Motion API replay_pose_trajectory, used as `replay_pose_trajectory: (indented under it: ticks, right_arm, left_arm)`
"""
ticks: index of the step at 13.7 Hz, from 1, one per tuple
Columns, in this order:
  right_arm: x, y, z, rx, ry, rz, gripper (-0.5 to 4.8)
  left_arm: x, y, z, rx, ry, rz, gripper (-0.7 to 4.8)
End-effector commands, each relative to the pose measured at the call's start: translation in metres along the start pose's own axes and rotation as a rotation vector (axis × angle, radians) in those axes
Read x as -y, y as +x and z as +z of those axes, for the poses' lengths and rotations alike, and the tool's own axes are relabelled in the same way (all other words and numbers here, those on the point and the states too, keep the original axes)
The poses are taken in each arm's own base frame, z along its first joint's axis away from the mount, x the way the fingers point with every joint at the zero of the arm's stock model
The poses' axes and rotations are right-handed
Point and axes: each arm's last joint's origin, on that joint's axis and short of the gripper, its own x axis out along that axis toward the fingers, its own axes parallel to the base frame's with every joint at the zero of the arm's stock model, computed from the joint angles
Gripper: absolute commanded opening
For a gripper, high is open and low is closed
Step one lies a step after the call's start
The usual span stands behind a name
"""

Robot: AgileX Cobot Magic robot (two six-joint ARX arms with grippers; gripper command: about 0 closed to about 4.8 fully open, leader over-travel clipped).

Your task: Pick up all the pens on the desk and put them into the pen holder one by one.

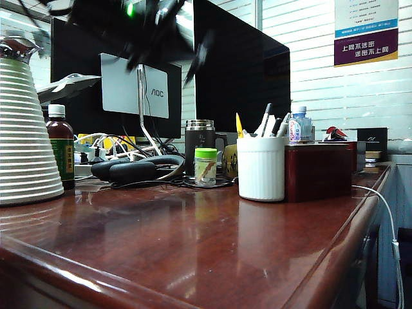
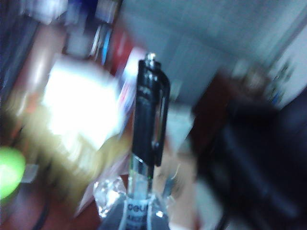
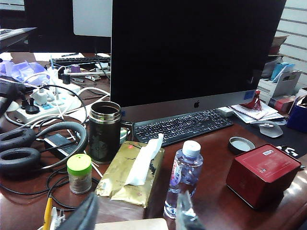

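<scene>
My left gripper (image 2: 139,211) is shut on a black pen (image 2: 149,110) with a clip, which sticks out past the fingertips; that view is heavily blurred. In the exterior view the left arm is a dark smear (image 1: 154,32) high above the desk (image 1: 193,244), left of the white ribbed pen holder (image 1: 261,168). A yellow pen (image 1: 239,125) and a black pen (image 1: 265,119) stand in the holder. My right gripper (image 3: 136,213) hangs open with nothing between its fingers, on the near side of the gold tissue pack (image 3: 132,175). A yellow pen (image 3: 48,213) shows beside it.
A dark red box (image 1: 318,170) touches the holder's right side, with a water bottle (image 1: 299,125) behind. A green-lidded jar (image 1: 206,167), steel mug (image 1: 199,138), headphones (image 1: 129,168) with cables, a brown bottle (image 1: 61,148) and a ribbed white cone (image 1: 22,135) stand leftward. Monitors (image 1: 244,64) line the back.
</scene>
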Motion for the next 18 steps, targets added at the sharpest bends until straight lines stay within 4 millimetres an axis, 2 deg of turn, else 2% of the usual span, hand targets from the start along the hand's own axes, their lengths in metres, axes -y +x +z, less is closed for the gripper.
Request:
replay_pose_trajectory:
  ticks: [1,2,4,5,7,10,11,13,15,18]
  right_arm:
    - [0.000,-0.001,0.004,0.023,-0.002,0.000,2.12]
    - [0.000,-0.001,0.003,0.018,-0.001,0.001,2.11]
    - [0.000,-0.001,0.002,0.007,0.002,0.001,2.11]
    - [0.000,-0.002,0.000,-0.020,0.008,0.001,2.11]
    - [0.000,-0.002,-0.002,-0.034,0.002,0.002,2.11]
    - [0.000,-0.002,-0.002,-0.036,-0.012,0.002,2.12]
    - [0.000,-0.002,-0.003,-0.040,-0.011,0.003,2.11]
    - [0.000,-0.001,-0.004,-0.054,-0.018,0.004,2.11]
    - [0.000,-0.001,-0.005,-0.063,-0.030,0.005,2.11]
    - [0.000,-0.001,-0.005,-0.063,-0.033,0.003,2.11]
  left_arm:
    - [0.026,0.022,-0.016,0.058,0.041,-0.076,-0.06]
    - [0.035,0.034,-0.044,0.138,0.060,-0.077,-0.06]
    - [0.034,0.041,-0.064,0.214,0.009,-0.095,-0.06]
    - [0.031,0.060,-0.094,0.244,-0.017,-0.124,-0.06]
    - [0.037,0.068,-0.107,0.224,-0.018,-0.142,-0.06]
    - [0.035,0.075,-0.120,0.204,0.024,-0.131,-0.06]
    - [0.033,0.076,-0.123,0.216,0.036,-0.133,-0.06]
    - [0.035,0.075,-0.114,0.333,0.056,-0.173,-0.06]
    - [0.032,0.077,-0.115,0.299,0.031,-0.161,-0.06]
    - [0.026,0.083,-0.131,0.243,0.065,-0.139,-0.06]
